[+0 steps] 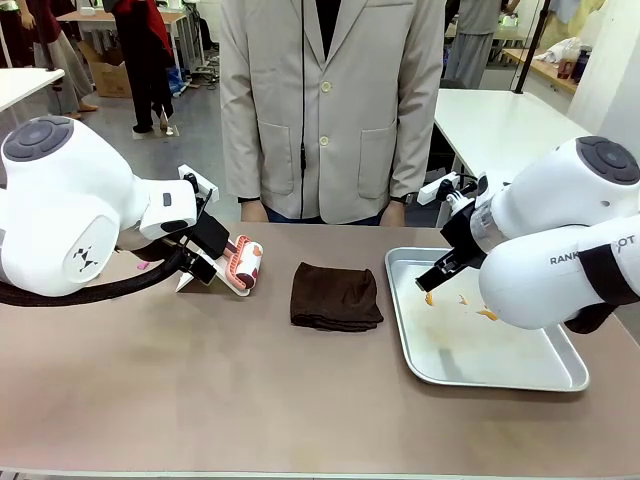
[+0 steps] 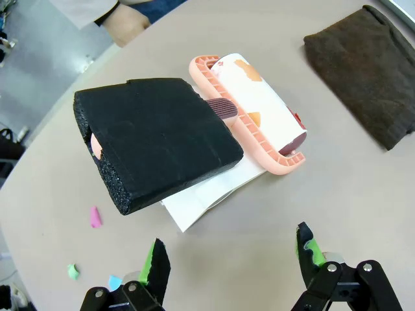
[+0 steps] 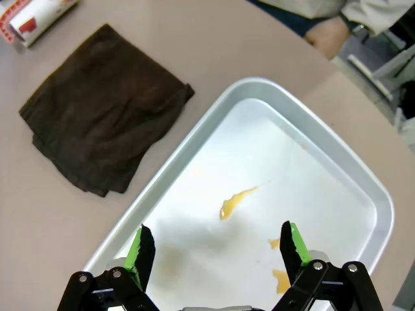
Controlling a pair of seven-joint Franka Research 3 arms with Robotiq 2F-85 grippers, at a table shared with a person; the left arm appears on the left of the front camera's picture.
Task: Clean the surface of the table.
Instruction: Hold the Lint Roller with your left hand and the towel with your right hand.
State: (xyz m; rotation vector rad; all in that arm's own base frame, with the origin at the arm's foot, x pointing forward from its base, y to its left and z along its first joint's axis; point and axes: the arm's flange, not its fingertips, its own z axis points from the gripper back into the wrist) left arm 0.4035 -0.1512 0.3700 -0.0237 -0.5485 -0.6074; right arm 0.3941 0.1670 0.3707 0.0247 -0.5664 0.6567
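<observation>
My left gripper (image 2: pixel 230 249) stands with its fingers wide apart and nothing between them. It hangs to the left of the folded brown cloth (image 1: pixel 335 296), just short of a lint roller (image 2: pixel 259 103) whose handle is wrapped in a black foam block (image 2: pixel 155 139). The roller lies on a white sheet (image 2: pixel 207 197). My fingertips do not touch that sheet. Small pink (image 2: pixel 95 217), green (image 2: pixel 72 271) and blue (image 2: pixel 115 282) scraps lie beside it, on the side away from the cloth. My right gripper (image 3: pixel 215 238) is also spread wide and holds nothing. It hovers to the right of the cloth, over the metal tray (image 3: pixel 311 123), which sits just beside the cloth without touching it. Inside the tray are a few orange smears (image 3: pixel 235 202) and nothing else that I can make out. The table (image 1: pixel 200 380) lies under the cloth and stretches out to both sides of it. A person's hands (image 3: pixel 331 35) rest at its edge beyond the cloth.
</observation>
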